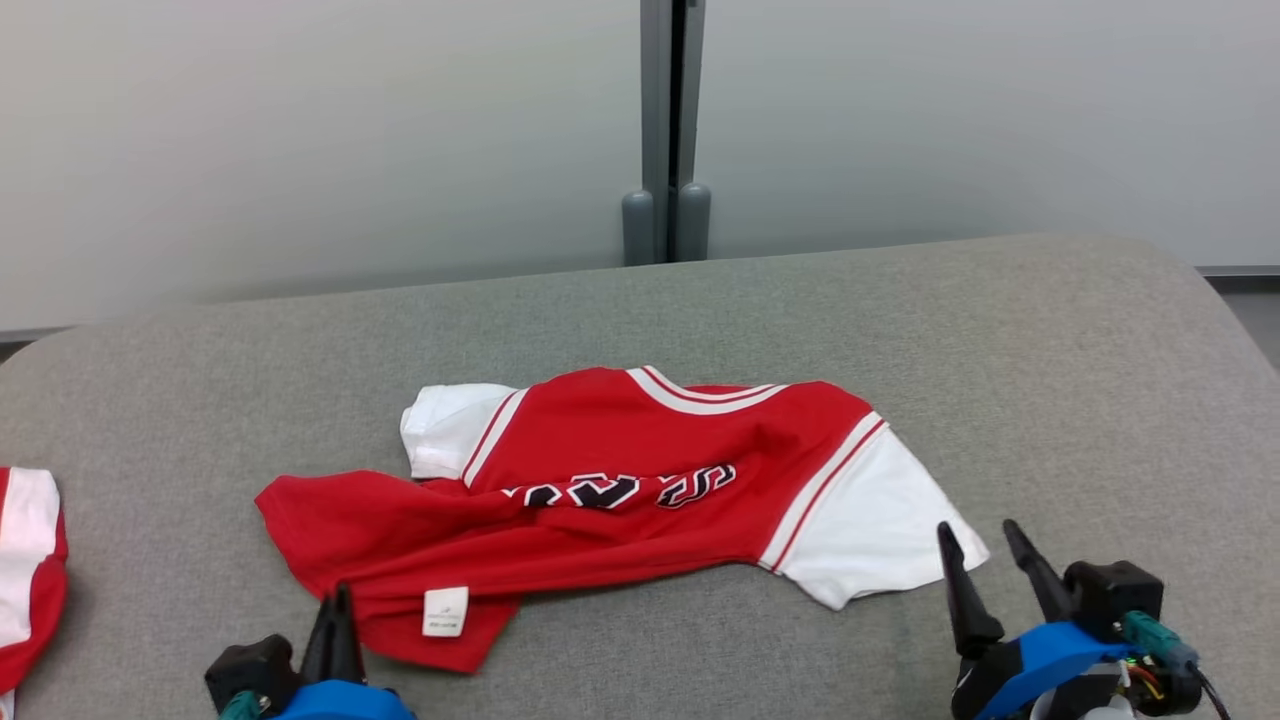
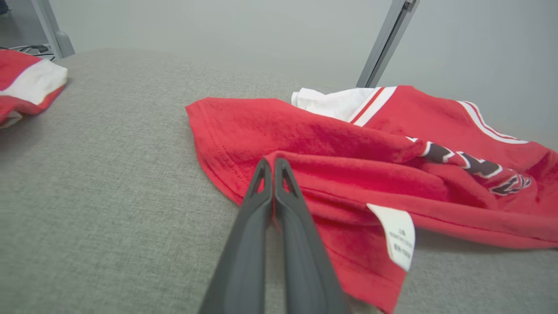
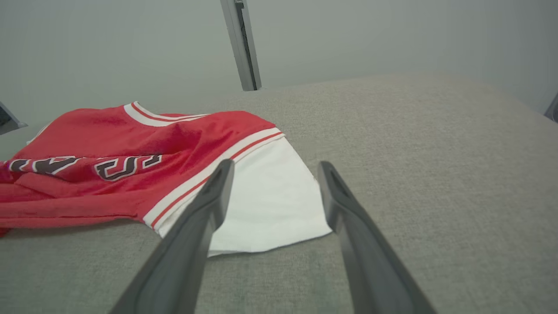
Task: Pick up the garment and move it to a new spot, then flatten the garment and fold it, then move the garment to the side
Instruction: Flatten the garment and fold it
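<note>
Grey desk (image 1: 900,330) underneath everything. At its centre the red garment (image 1: 640,470), rumpled, long axis running 9 to 3 o'clock, collar toward 12. Left claw (image 1: 335,600) at 7 o'clock, closed tight over the near hem, apparently pinching red cloth. Right claw (image 1: 977,528) at 4 o'clock, spread wide and empty, just short of the white sleeve (image 1: 880,520) lying toward its 11. Likely next: left claw reopening, right claw staying open near that sleeve.

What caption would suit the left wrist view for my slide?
Left gripper closed at a fold of the red jersey, white label exposed, on grey upholstery.
</note>
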Available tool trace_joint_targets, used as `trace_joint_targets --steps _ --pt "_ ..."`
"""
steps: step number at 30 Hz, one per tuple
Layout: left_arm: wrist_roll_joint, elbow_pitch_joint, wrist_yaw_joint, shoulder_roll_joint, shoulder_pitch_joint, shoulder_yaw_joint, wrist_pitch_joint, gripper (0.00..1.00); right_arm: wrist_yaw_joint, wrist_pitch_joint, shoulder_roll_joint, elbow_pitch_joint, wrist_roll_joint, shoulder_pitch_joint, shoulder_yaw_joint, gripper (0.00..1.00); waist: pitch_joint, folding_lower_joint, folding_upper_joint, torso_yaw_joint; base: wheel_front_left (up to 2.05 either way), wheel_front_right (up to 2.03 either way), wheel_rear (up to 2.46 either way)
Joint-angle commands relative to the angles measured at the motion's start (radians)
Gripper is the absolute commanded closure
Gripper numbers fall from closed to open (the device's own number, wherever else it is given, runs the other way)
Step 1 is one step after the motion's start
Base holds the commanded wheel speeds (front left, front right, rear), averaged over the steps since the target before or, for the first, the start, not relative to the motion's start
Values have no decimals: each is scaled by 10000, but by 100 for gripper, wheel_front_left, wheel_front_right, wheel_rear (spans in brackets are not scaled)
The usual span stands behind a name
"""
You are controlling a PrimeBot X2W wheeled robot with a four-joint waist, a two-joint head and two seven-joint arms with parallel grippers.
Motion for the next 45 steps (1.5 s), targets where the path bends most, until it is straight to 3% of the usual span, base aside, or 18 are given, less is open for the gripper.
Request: trace_joint_targets --steps 1,5,7,8,15,27,36,45 --pt "68 -25 22 23 72 196 -27 100 3 -42 44 -17 -116 169 65 0 -91 1 -1 -85 0 0 0" --pt "369 60 -110 14 162 692 -27 100 3 -40 153 -97 -275 270 107 0 -223 1 -1 -156 0 0 0" --pt "525 104 -165 9 169 781 -27 24 3 -40 207 -243 -353 243 117 0 -257 1 -1 -181 0 0 0" --pt "580 120 -165 -5 181 843 -27 0 3 -42 219 -332 -378 227 68 0 -264 1 -1 -191 0 0 0" --pt "700 -341 10 -52 288 1012 -27 0 3 -40 287 -1131 -634 113 -54 0 -130 1 -1 -201 0 0 0" --pt "-107 -722 243 -53 646 12 -27 0 3 -40 293 -1029 -304 410 -51 0 12 1 -1 -80 0 0 0" --pt "-570 -535 54 -54 1027 -149 -27 0 3 -40 293 -817 -199 474 -113 0 -72 1 -1 58 0 0 0" --pt "-985 -108 -495 -54 1041 -175 -27 0 3 -40 292 -760 -172 477 -26 0 -108 1 -1 111 0 0 0"
